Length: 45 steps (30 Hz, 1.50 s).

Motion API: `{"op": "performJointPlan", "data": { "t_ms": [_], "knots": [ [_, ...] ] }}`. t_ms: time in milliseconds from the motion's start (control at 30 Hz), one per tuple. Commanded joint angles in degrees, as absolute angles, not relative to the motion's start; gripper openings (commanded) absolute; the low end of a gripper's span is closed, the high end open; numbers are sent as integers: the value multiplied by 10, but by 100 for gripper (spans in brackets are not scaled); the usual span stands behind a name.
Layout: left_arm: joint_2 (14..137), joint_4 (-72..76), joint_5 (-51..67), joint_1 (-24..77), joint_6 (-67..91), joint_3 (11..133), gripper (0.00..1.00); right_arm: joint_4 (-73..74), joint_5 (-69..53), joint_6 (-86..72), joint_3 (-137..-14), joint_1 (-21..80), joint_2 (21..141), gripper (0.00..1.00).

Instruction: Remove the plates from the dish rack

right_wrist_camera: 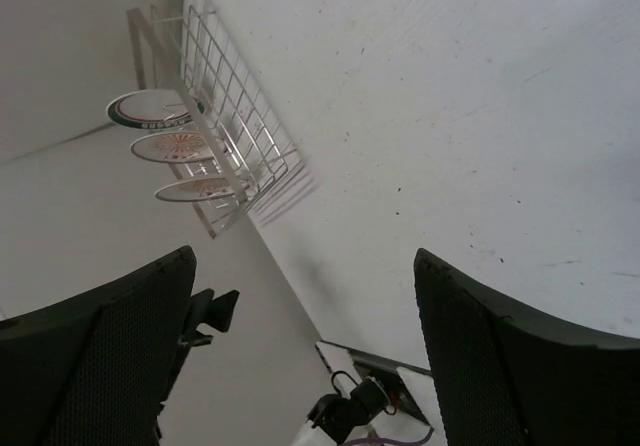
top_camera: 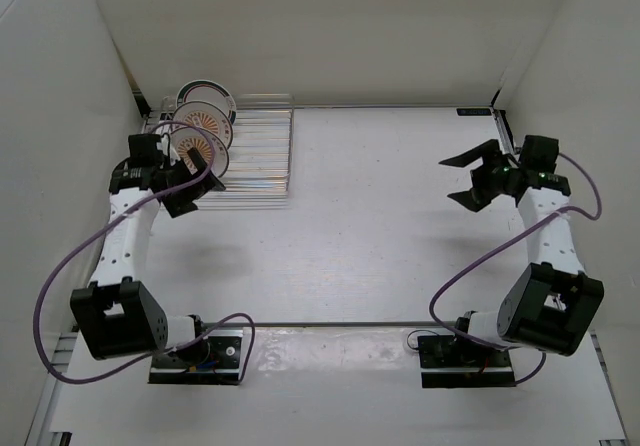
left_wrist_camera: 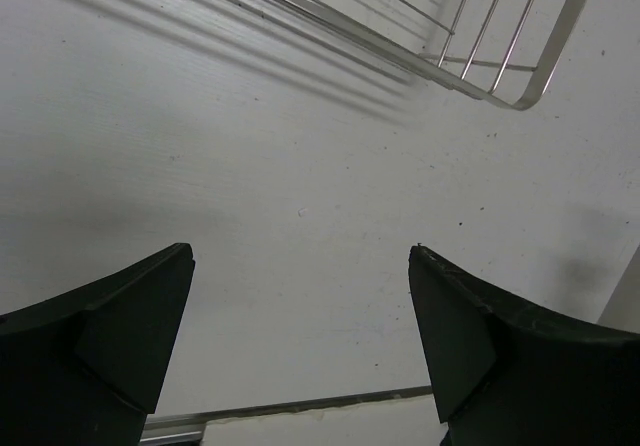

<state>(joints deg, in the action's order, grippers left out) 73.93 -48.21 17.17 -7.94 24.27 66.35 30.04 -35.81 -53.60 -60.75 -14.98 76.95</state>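
Note:
The dish rack (top_camera: 255, 156) stands at the far left of the table. Three plates stand in its left end: a teal-and-red rimmed plate (top_camera: 206, 93) at the back, then two orange sunburst plates (top_camera: 205, 119) (top_camera: 200, 149). My left gripper (top_camera: 200, 194) is open and empty by the rack's near left corner, just in front of the nearest plate. In the left wrist view its fingers (left_wrist_camera: 130, 326) frame bare table, with a rack corner (left_wrist_camera: 500, 56) at the top right. My right gripper (top_camera: 450, 181) is open and empty at the far right. The right wrist view shows the rack (right_wrist_camera: 235, 116) and plates (right_wrist_camera: 170, 146) far off.
White walls close the table in on the left, back and right. The rack sits near the left wall (top_camera: 90, 116). The arm bases (top_camera: 195, 351) (top_camera: 465, 351) stand at the near edge. A purple cable (top_camera: 60, 276) loops beside the left arm.

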Motion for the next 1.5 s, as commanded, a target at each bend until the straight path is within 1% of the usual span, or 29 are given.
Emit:
{"op": "performJointPlan", "data": {
  "t_ms": [0,33,67,100,133,200,233,300,367,467,500,633,667,767,933,1133,1233,1300,1333,1400,1467],
  "knots": [
    [781,-484,195,-93,281,726,100,481,-262,-462,-678,-158,758,91],
    [799,-484,232,-109,316,748,100,528,-251,-500,-673,-163,764,91],
    [804,-473,249,-115,333,753,100,594,-238,-517,-669,-175,779,91],
    [816,-469,255,-126,347,765,100,627,-251,-528,-657,-191,794,91],
    [829,-470,252,-132,371,784,100,653,-267,-511,-654,-197,823,91],
    [860,-474,241,-135,381,817,100,674,-293,-483,-660,-216,834,91],
    [869,-470,240,-137,392,844,100,679,-290,-477,-664,-230,834,91],
    [901,-437,238,-144,426,859,100,655,-288,-458,-670,-237,804,91],
    [918,-411,240,-147,508,880,100,648,-271,-447,-701,-242,779,91],
    [974,-365,239,-149,596,912,100,674,-265,-418,-737,-241,800,91],
    [985,-364,243,-147,604,923,100,674,-265,-414,-740,-242,803,91],
    [1074,-399,206,-131,614,1023,100,674,-272,-389,-753,-240,793,91],
    [1086,-416,199,-129,611,1069,100,668,-284,-385,-758,-241,790,91],
    [1128,-439,168,-127,628,1095,100,650,-303,-364,-764,-241,786,91],
    [1182,-486,146,-124,648,1169,100,657,-288,-347,-777,-246,789,91],
    [1180,-495,133,-125,650,1151,99,653,-293,-347,-766,-253,799,91],
    [1177,-493,135,-128,641,1136,91,650,-296,-351,-764,-257,803,91],
    [1175,-485,143,-127,641,1117,91,650,-298,-353,-764,-258,805,91],
    [1172,-482,146,-129,641,1112,87,650,-299,-353,-762,-258,807,91],
    [1167,-474,153,-127,641,1093,83,646,-305,-357,-753,-260,808,91],
    [1167,-470,156,-129,638,1084,76,642,-308,-359,-747,-260,809,91]
  ]
}}
